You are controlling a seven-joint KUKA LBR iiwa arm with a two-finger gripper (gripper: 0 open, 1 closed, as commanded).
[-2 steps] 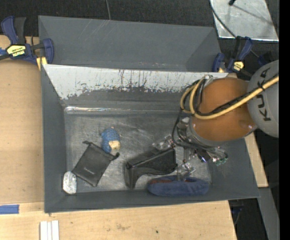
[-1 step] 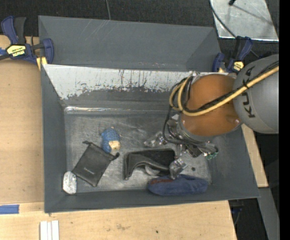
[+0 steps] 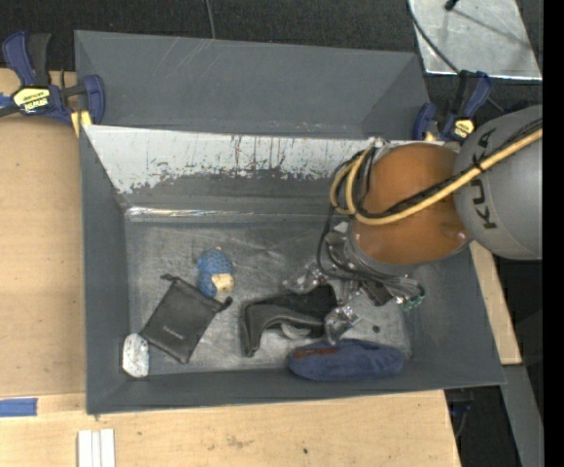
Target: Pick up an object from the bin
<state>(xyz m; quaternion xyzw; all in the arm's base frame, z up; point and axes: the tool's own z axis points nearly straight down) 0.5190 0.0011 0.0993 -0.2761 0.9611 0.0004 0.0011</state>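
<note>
The bin (image 3: 102,261) has grey sloping walls. Its back wall is streaked where the paint is scraped to pale metal, and its floor is scuffed and dull. Beyond the back rim lies a dark floor (image 3: 263,8), with a grey sheet (image 3: 476,17) at the top right. The arm (image 3: 506,188) comes in from the right, its orange cover (image 3: 404,212) looped with yellow cable, and it reaches down to the right half of the bin floor. The claw (image 3: 333,309) sits low over the right end of a black piece (image 3: 272,317), bent and soft-looking, which lies in the middle of the floor toward the front. Whether the claw is apart, together or touching that piece cannot be told. Just in front of the claw, against the front wall, lies a dark blue cushion (image 3: 345,361). Well to the left are a blue ball (image 3: 212,266) with a tan bit on it, a flat black pouch (image 3: 177,322) lying askew, and a pale lump (image 3: 135,355) in the front left corner.
</note>
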